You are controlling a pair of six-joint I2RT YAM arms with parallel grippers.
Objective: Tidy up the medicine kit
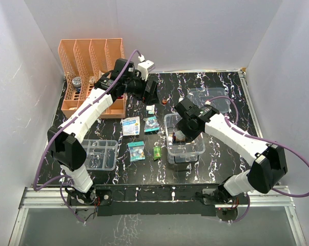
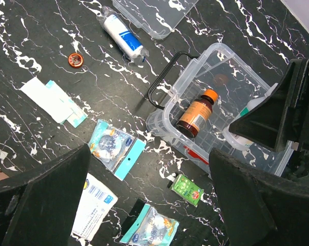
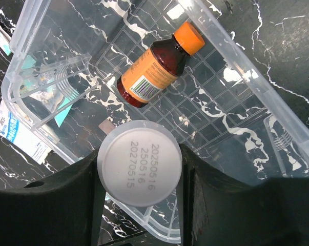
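Because my right arm (image 1: 231, 133) overhangs it from above, I see only part of the medicine kit (image 1: 187, 151) at mid-table. Left wrist: left gripper (image 2: 149, 154) spread, empty; kit clear, open-topped, amber bottle (image 2: 195, 115) inside. Right wrist: right gripper (image 3: 140, 171) clamps a white tub (image 3: 139, 163), body hidden.

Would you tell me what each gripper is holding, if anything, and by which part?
The right gripper grips a white round container by its sides at the date-stamped end, over the medicine kit. The left gripper is open and empty.
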